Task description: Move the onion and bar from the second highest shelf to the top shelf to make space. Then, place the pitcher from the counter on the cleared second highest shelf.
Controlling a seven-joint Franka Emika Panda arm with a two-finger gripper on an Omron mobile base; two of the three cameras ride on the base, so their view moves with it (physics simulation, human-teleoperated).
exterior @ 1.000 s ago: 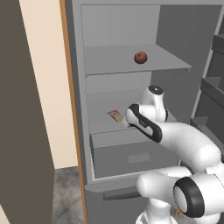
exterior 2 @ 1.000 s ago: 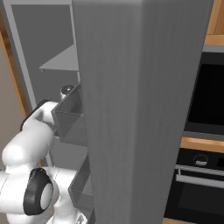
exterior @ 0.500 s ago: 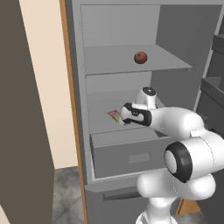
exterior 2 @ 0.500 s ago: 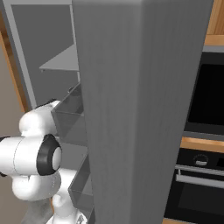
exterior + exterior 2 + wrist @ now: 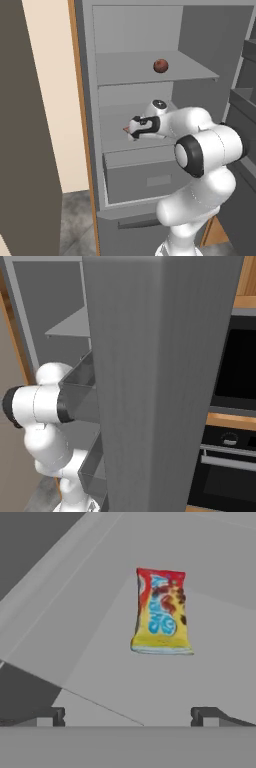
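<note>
Hand view shows my jaws spread wide with nothing between them, both fingertips [image 5: 50, 716] low in frame, the bar [image 5: 161, 612] lying flat ahead on the second highest shelf [image 5: 210, 662]. From the left base, the onion [image 5: 160, 65] sits on the top shelf [image 5: 125, 70].

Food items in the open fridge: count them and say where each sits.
2. The onion sits on the top shelf; the bar lies flat on the second highest shelf, ahead of the open gripper. The arm may hide others.
</note>
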